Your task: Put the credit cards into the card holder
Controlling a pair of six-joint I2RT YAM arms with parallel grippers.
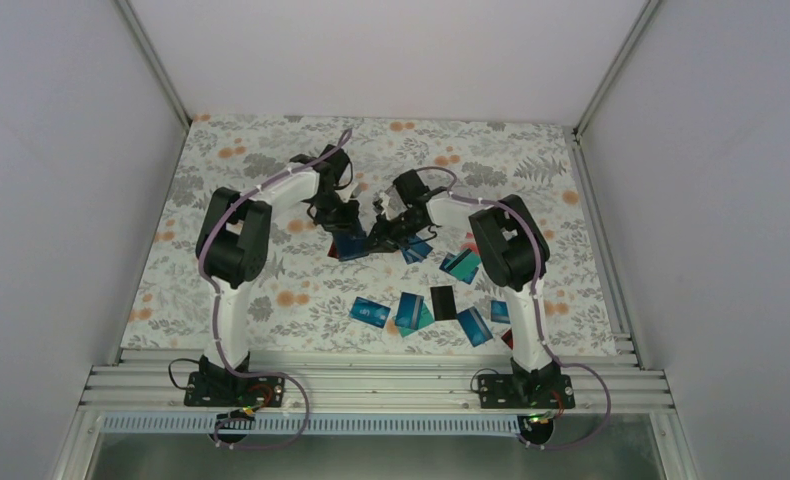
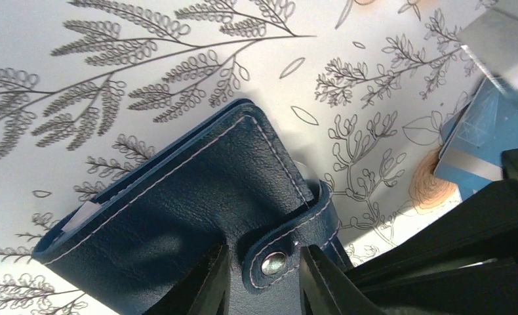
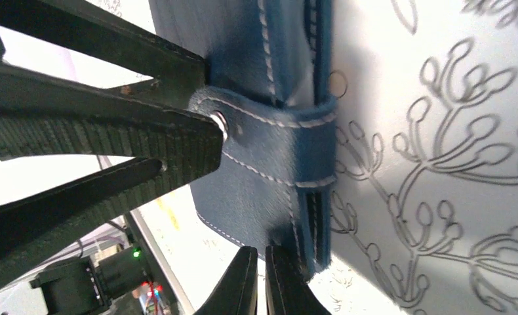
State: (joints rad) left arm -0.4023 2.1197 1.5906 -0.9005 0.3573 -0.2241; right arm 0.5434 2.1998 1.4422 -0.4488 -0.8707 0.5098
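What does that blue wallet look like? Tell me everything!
The card holder is dark blue, leathery, with pale stitching. A strap with a snap wraps its edge, fastened. Something pale peeks from one end. It sits on the flowery tablecloth, the left end effector open astride the strap, the shut right end effector at its edge.

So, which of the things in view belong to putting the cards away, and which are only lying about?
Belong to the job:
- navy card holder, at mid-table, its snap strap between the left fingers
- credit cards, mostly blue and teal, plus one black card, loose on the table

Only lying about:
- floral tablecloth
- aluminium rail under the arm bases
- white enclosure walls
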